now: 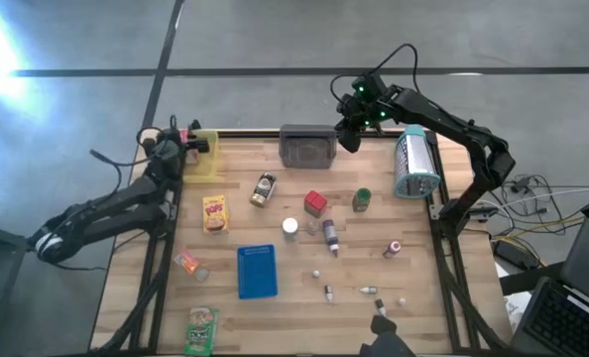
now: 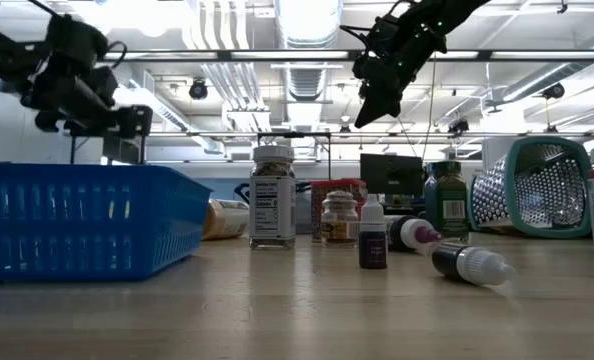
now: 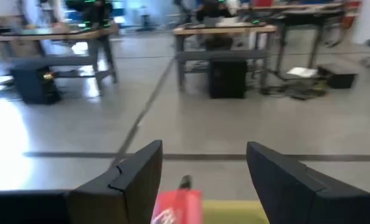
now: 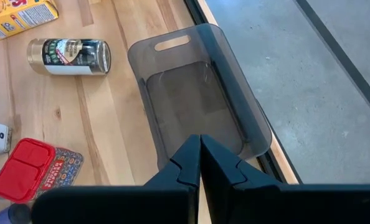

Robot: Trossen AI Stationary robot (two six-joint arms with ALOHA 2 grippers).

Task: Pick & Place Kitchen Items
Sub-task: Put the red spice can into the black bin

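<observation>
My left gripper (image 3: pixel 203 149) stands open and level over the yellow bin (image 1: pixel 203 161) at the table's far left corner. A red packet (image 3: pixel 177 208) shows low between its fingers, against the bin's yellow (image 3: pixel 235 213), and neither finger is seen touching it. My right gripper (image 4: pixel 200 146) is shut on nothing and hangs slanting down above the grey see-through bin (image 4: pixel 197 93) at the far edge. On the wood lie a yellow box (image 1: pixel 214 213), a jar (image 1: pixel 264 188) on its side, a red box (image 1: pixel 315 204), a green jar (image 1: pixel 362 199) and small bottles (image 1: pixel 330 236).
A blue tray (image 1: pixel 257 271) lies near the middle front. A teal-rimmed box grater (image 1: pixel 414 164) lies on its side at the far right. A green packet (image 1: pixel 201 330) and a pink packet (image 1: pixel 187 263) lie at the near left, and tiny bottles (image 1: pixel 369 290) at the near right.
</observation>
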